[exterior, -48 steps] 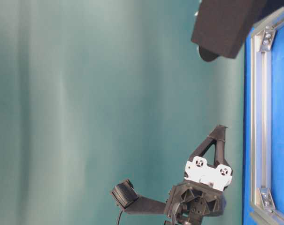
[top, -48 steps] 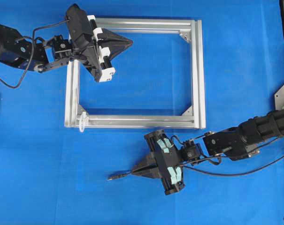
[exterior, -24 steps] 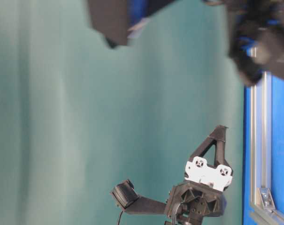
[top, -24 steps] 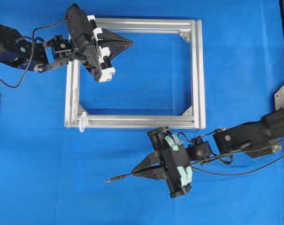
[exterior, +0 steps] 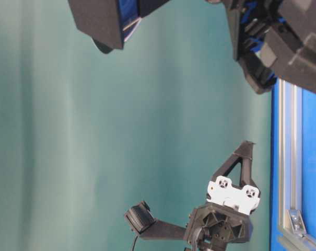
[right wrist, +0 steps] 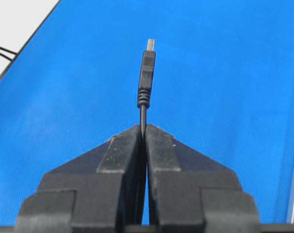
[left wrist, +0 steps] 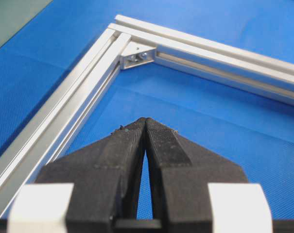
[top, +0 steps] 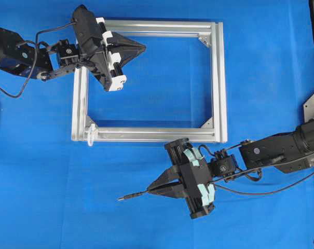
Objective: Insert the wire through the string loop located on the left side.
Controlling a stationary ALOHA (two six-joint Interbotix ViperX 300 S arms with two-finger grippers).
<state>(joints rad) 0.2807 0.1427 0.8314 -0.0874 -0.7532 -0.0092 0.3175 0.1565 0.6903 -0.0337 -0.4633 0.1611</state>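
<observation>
Since the earlier overhead frame the right hand (top: 152, 188) has shifted slightly right and its arm has changed pose, while the plug end of the wire (top: 130, 196) lies at almost the same spot; the left hand (top: 142, 46) has not moved. The right hand is clenched on the wire: in the right wrist view the thin black cable runs out from between the pressed-together fingers (right wrist: 122, 150), and the moulded plug with its small metal tip (right wrist: 147, 73) sticks out ahead of them over the blue counter (right wrist: 224, 97). In the overhead view the plug points left, below the aluminium frame (top: 218, 78) and well apart from it. The string loop (top: 91, 135) sits at the frame's lower left corner, up and to the left of the plug tip, with open blue counter between them. The left hand is clenched on nothing, its tips touching, and hovers over the frame's upper left part, pointing right, with a corner bracket (left wrist: 136, 56) ahead of it.
</observation>
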